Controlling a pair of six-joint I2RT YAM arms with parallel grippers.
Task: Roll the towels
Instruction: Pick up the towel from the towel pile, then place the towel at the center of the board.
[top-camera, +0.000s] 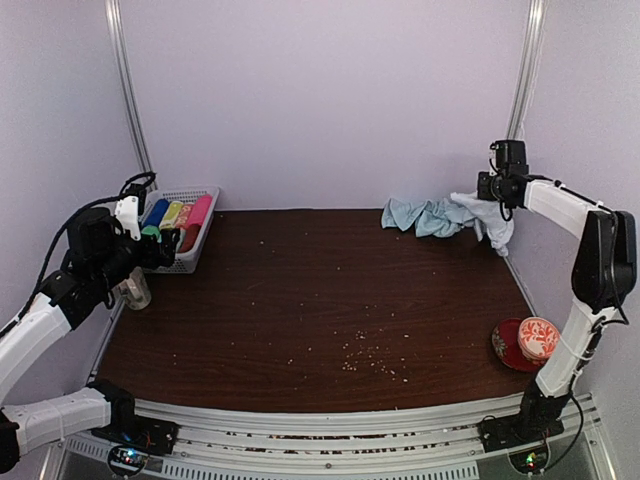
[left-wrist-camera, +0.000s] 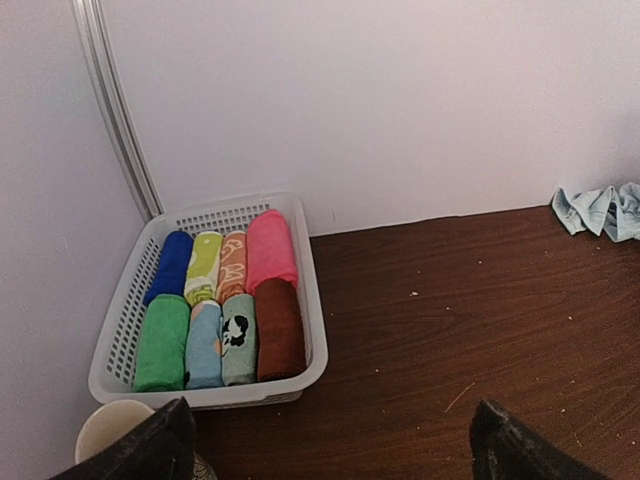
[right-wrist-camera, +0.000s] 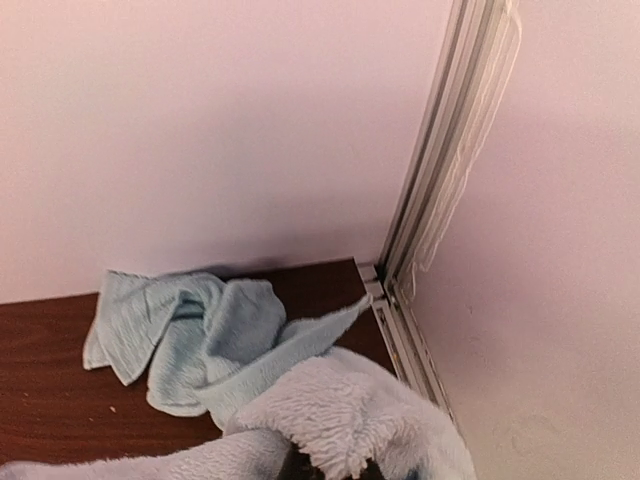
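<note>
Found right hand (top-camera: 498, 203) raised at the far right corner of the table (top-camera: 300, 300), pinched shut on first towel (right-wrist-camera: 350, 410) (fluffy, whitish-blue), draped over the hand and hanging down beside the corner post (right-wrist-camera: 430, 180). Noted second towel (right-wrist-camera: 200, 335) crumpled on the table against the back wall (top-camera: 320, 100), just left of the first; possibly touching it at one corner, hard to say from either view. Saw left hand (left-wrist-camera: 335, 445) raised at the far left, spread wide, gripping nothing, facing white basket (left-wrist-camera: 312, 340). Counted eight coloured rolls (left-wrist-camera: 270, 250) packed in the basket in two rows. Spotted pale cup (left-wrist-camera: 110, 428) just beside the basket's near corner, and red dish (top-camera: 508, 345) at the table's near right corner.
</note>
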